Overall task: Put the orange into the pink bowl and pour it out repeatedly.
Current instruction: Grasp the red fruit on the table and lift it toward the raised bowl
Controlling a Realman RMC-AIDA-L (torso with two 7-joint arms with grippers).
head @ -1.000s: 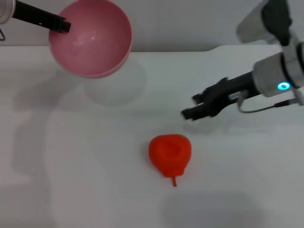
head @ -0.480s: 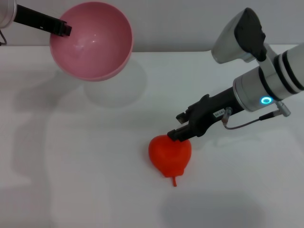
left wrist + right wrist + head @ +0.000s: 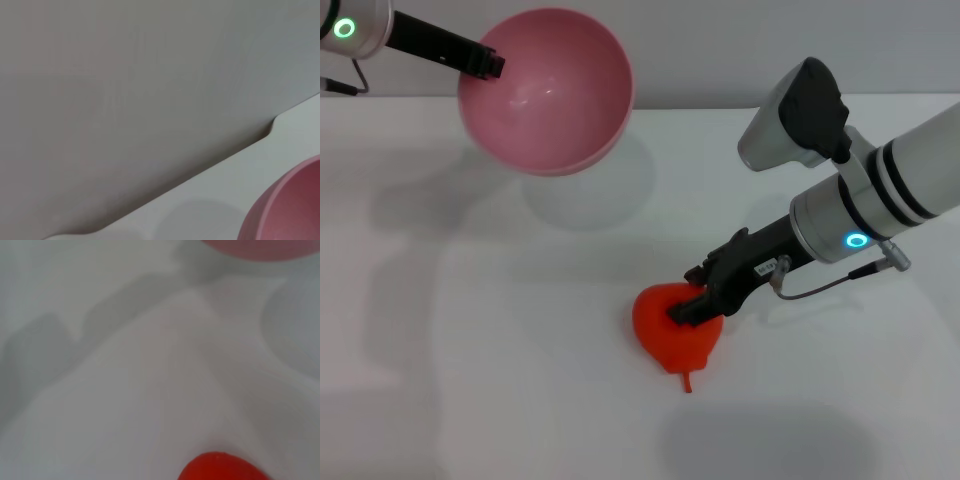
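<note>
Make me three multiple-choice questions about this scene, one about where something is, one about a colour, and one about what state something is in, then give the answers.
1. Where is the orange?
A. inside the bowl
B. on the white table
C. lifted in the air

2. What colour is the bowl?
A. pink
B. blue
C. green

3. What state is the bowl in?
A. flat on the table
B. upside down on the orange
C. held up by its rim, tilted and empty

Answers:
1. B, the orange lies on the table with the right hand down on it.
2. A, its whole glossy surface is pink.
3. C, the left hand grips the rim, the opening faces the camera and its shadow falls below.
</note>
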